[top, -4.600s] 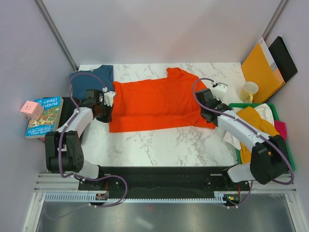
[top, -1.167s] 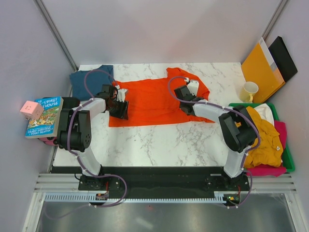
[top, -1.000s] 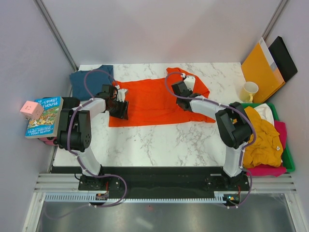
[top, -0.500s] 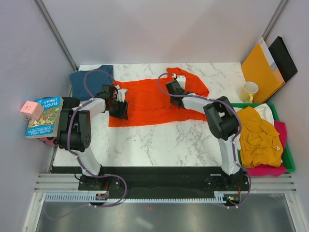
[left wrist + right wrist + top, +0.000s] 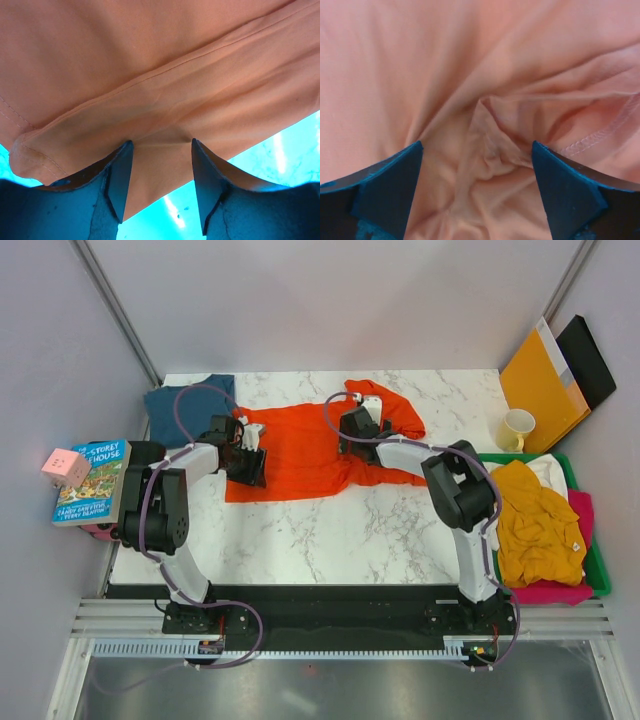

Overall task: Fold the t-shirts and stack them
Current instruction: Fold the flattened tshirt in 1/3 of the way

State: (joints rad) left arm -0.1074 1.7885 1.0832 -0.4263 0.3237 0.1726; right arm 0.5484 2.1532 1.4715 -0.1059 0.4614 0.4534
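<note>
The bright orange-red t-shirt [image 5: 300, 450] lies spread on the marble table, its right side folded in and bunched near the collar. My left gripper [image 5: 250, 462] rests at the shirt's left hem. In the left wrist view the left gripper [image 5: 161, 142] has its jaws apart, with a flat hem fold lying between the fingers [image 5: 122, 175]. My right gripper [image 5: 350, 432] is over the shirt's upper middle. In the right wrist view the right gripper [image 5: 477, 147] stands wide open above a puckered heap of cloth [image 5: 492, 150]. A dark teal-blue t-shirt [image 5: 185, 405] lies at the back left.
A green tray [image 5: 600, 570] at the right holds mustard yellow [image 5: 535, 520], pink [image 5: 545, 592] and white [image 5: 545, 468] shirts. A cream mug [image 5: 517, 428], an orange envelope [image 5: 540, 380] and a black folder [image 5: 590, 360] stand back right. A book [image 5: 90, 480] and a pink cube [image 5: 65, 467] sit left.
My right gripper dragged the shirt's right side leftward over the body, then opened and let the cloth go. The left gripper has moved sideways and down and begun opening.
</note>
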